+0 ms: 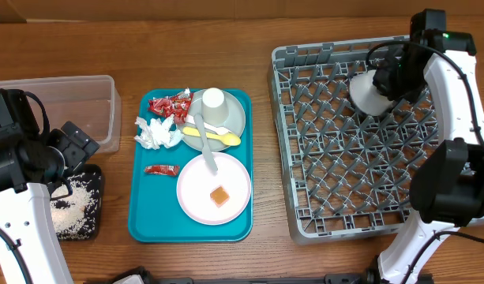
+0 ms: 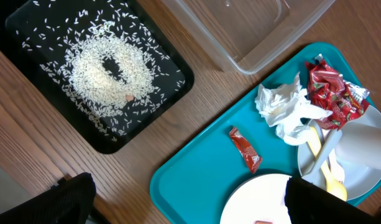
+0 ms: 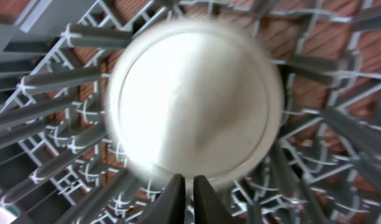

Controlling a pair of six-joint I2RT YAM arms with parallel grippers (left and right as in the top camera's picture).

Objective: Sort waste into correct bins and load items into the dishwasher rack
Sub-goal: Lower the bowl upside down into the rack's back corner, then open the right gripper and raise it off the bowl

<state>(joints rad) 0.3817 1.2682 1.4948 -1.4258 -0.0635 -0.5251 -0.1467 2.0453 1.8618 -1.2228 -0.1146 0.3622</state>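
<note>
Right hand (image 3: 188, 182) closed beside white bowl (image 1: 370, 93) in rack (image 1: 336, 181) | left hand (image 2: 190, 180) open | wooden table (image 1: 226, 24), teal tray (image 1: 151, 213)

Bright, even light (right-wrist view blurred)

My right wrist view gives me the small white bowl (image 3: 193, 93) only as a blur over the dishwasher rack (image 3: 47, 124). Overhead, the right arm (image 1: 419, 75) covers part of that bowl, and the left arm (image 1: 20, 158) hides a corner of the black tray (image 1: 90, 225).
</note>
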